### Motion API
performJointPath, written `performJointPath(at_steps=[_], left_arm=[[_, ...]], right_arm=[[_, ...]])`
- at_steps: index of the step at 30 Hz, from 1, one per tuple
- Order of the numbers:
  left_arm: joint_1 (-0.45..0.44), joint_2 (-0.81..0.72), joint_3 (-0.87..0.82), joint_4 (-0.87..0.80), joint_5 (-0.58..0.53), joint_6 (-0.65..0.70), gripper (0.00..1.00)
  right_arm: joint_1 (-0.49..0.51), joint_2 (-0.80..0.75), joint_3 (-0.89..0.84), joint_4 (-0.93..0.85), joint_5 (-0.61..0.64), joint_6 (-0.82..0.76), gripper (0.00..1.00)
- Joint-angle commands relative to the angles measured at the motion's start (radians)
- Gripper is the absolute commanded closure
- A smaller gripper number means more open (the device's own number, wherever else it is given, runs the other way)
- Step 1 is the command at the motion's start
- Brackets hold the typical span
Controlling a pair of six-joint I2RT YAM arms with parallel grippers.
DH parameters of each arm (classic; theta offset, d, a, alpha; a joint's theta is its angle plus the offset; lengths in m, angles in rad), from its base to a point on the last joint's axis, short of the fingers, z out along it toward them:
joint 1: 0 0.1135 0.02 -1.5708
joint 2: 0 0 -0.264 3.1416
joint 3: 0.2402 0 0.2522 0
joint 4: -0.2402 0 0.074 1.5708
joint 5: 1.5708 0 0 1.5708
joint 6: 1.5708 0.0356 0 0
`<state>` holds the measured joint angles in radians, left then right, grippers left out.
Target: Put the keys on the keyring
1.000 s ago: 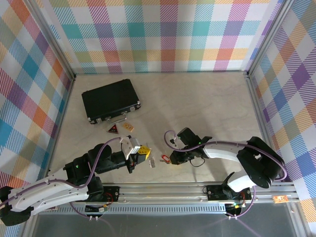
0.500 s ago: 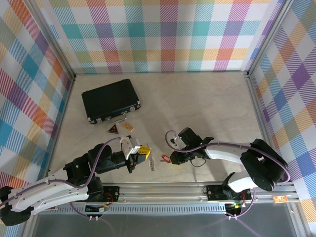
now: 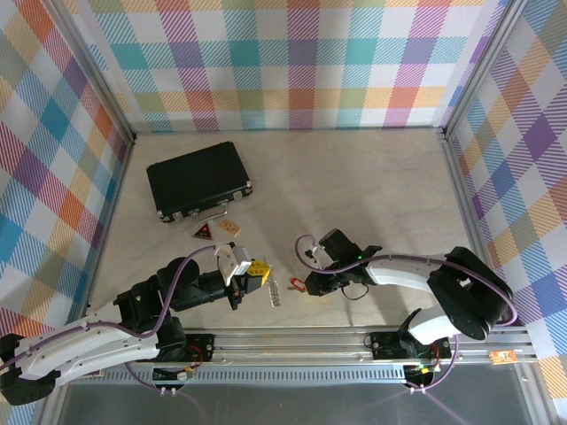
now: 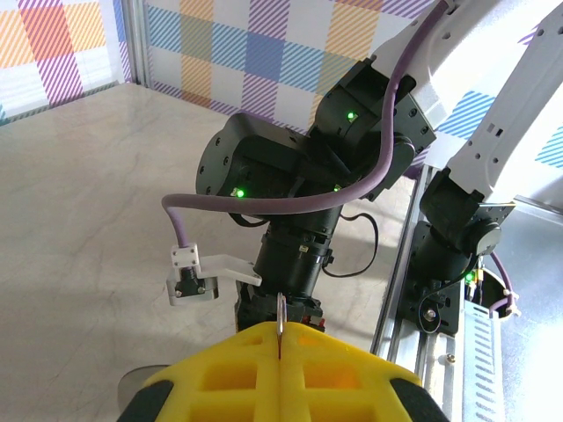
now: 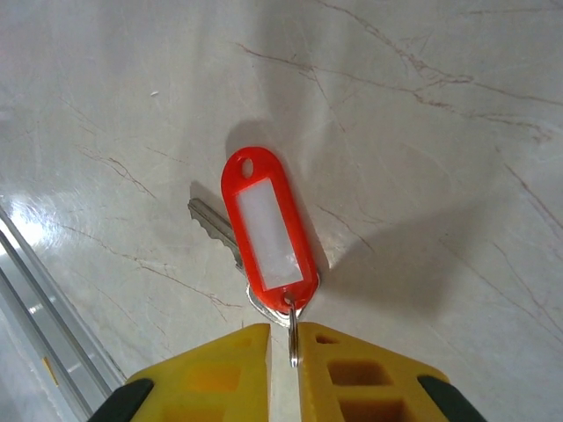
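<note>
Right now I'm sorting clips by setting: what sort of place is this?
Probably a robot test cell, not a home: bright plaid-patterned walls enclose a pale marble-look tabletop, with an aluminium mounting rail along its near edge.

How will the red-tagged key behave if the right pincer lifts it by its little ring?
Probably floppy: the red tag and key join only at the small ring nipped by the right pincer, so both would likely dangle and swing. It looks light, being thin and small. The thin ring edge may twist or slip in that grip.
</note>
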<state>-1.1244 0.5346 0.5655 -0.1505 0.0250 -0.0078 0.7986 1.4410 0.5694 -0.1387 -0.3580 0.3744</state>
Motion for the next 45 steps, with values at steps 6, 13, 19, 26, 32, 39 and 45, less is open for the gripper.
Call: performJointPath(at_steps=[6,13,19,26,32,39,45], left_arm=[[-0.005,-0.008,0.002,0.046,0.013,-0.006,1.00],[-0.005,-0.011,0.014,0.031,0.018,0.005,1.00],[-0.005,-0.021,0.036,0.051,0.101,0.030,1.00],[-0.005,0.007,0.079,0.051,0.238,0.083,1.00],[-0.005,0.030,0.104,0.041,0.269,0.118,1.00],[-0.005,0.028,0.079,0.080,0.281,0.112,1.00],[-0.005,0.052,0.076,0.101,0.279,0.109,1.00]], right_arm=[[0.011,-0.021,0.007,0.010,-0.030,-0.042,1.00],[0.108,-0.272,-0.008,-0.007,0.070,-0.160,1.00],[0.167,-0.619,-0.037,0.023,0.051,-0.321,1.00],[0.168,-0.736,0.090,-0.047,-0.137,-0.436,1.00],[0.169,-0.739,0.153,-0.034,-0.181,-0.446,1.00],[0.169,-0.735,0.142,0.047,-0.199,-0.406,1.00],[0.171,-0.717,0.093,0.168,-0.190,-0.301,1.00]])
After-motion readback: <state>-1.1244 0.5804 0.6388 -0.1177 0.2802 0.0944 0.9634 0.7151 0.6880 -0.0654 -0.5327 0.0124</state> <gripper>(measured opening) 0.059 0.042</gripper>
